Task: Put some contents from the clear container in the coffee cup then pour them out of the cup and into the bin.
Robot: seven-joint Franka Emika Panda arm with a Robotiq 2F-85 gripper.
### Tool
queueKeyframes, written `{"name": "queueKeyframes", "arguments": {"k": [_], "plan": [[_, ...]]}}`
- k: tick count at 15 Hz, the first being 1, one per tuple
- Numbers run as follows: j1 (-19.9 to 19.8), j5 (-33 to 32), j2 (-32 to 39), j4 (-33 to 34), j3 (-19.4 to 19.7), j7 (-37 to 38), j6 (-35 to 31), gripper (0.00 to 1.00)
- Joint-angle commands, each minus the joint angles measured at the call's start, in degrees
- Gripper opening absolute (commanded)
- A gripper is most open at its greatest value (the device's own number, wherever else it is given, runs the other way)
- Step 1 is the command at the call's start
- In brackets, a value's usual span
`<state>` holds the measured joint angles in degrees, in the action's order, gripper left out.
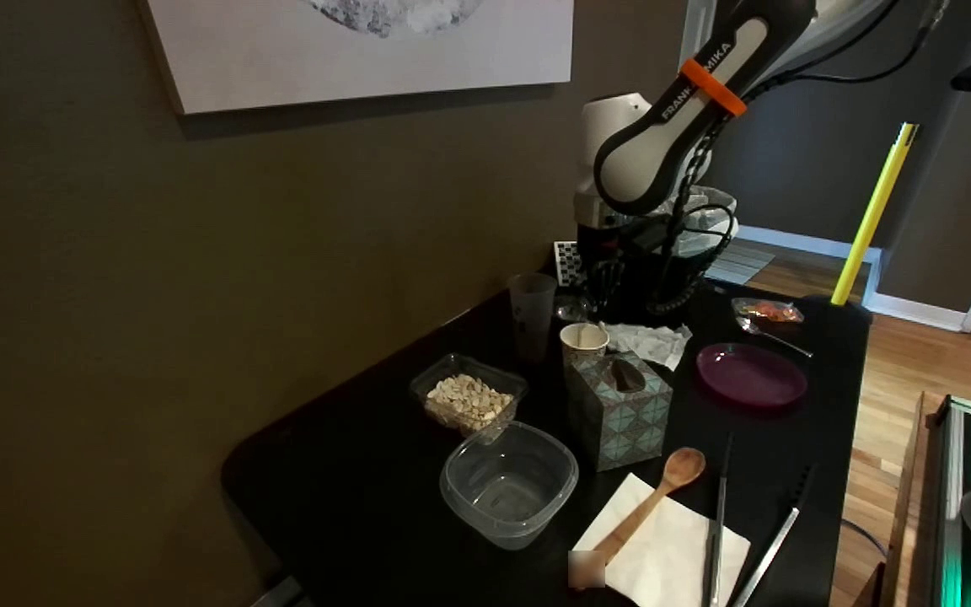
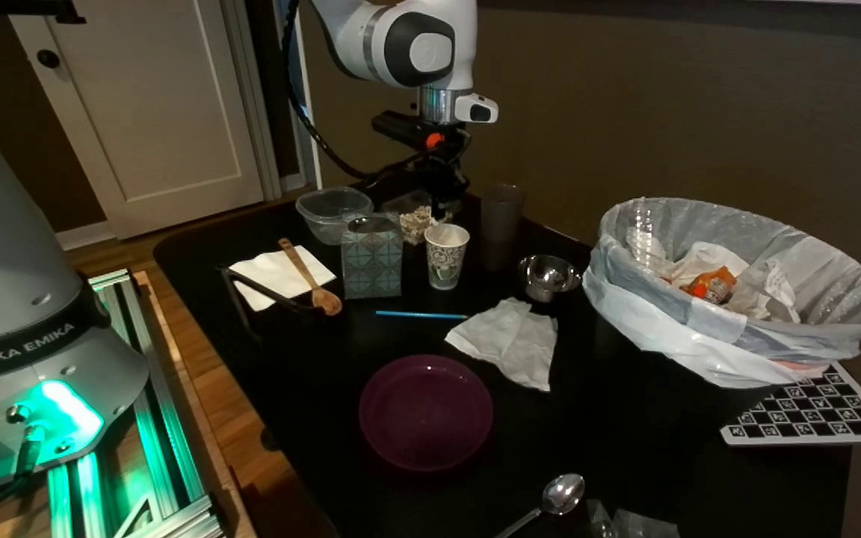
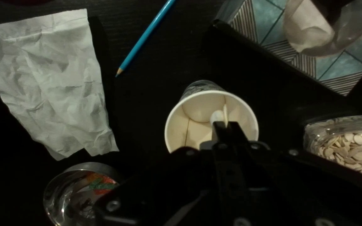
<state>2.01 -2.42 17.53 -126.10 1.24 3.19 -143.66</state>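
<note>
Holding pale bits (image 3: 217, 116): narrow, pinched jaws above the paper coffee cup (image 2: 446, 260), best centred and lowered slightly before parting.

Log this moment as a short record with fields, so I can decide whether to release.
Grip: black two-finger gripper, shut on thin pale beige flakes
Receiver: round white paper cup with dark pattern, upright, inside partly hidden by the gripper
Alignment: over the cup's mouth in the wrist view; height unclear
Source: shallow square clear plastic container, more flakes inside
Destination: round, whitish-plastic-lined bin, rubbish inside
</note>
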Motion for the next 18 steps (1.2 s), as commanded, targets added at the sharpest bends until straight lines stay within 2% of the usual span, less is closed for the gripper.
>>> {"name": "queueKeyframes", "arguments": {"k": [1, 9, 10, 11, 13, 17, 18], "plan": [[-0.3, -0.6, 1.4, -0.2, 0.6, 1.4, -2.5, 0.37], [-0.5, 0.1, 2.7, -0.4, 0.9, 2.1, -6.0, 0.96], [-0.6, 0.2, 2.8, -0.4, 1.0, 2.2, -6.3, 0.56], [-0.2, -0.9, 2.8, -0.4, 1.7, 3.0, -7.0, 0.63], [-0.4, -0.6, 2.8, -0.4, 1.7, 3.0, -7.9, 0.52], [-0.1, -0.6, 3.1, -0.2, 2.0, 3.8, -8.7, 0.19], [-0.1, -0.6, 3.2, -0.2, 2.1, 3.9, -8.8, 0.55]]}}
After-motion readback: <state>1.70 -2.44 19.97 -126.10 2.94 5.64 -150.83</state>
